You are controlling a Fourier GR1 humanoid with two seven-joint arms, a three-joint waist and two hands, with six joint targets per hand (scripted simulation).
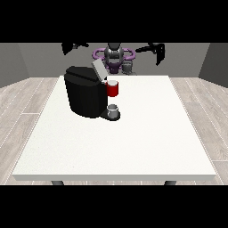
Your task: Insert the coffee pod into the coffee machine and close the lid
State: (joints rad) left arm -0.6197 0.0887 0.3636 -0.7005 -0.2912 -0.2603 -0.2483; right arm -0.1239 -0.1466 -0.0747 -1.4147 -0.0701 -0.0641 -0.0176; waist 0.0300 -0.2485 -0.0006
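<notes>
The black coffee machine [84, 95] stands on the white table [147, 133], left of the middle, with its grey lid [98, 69] tilted up and open. A red thing at the machine [113, 89] sits below the lid. Under it, a grey cup-like thing [114, 110] rests on the machine's base. A small grey thing [128, 67] past the table's far edge is part of the robot's body. Both hands are raised above the far edge, away from the machine. The hand at the view's left [73, 46] and the hand at the view's right [157, 52] hold nothing, with fingers relaxed.
The robot's torso [114, 55] is behind the far edge. The white tabletop stretches wide to the right of and in front of the machine.
</notes>
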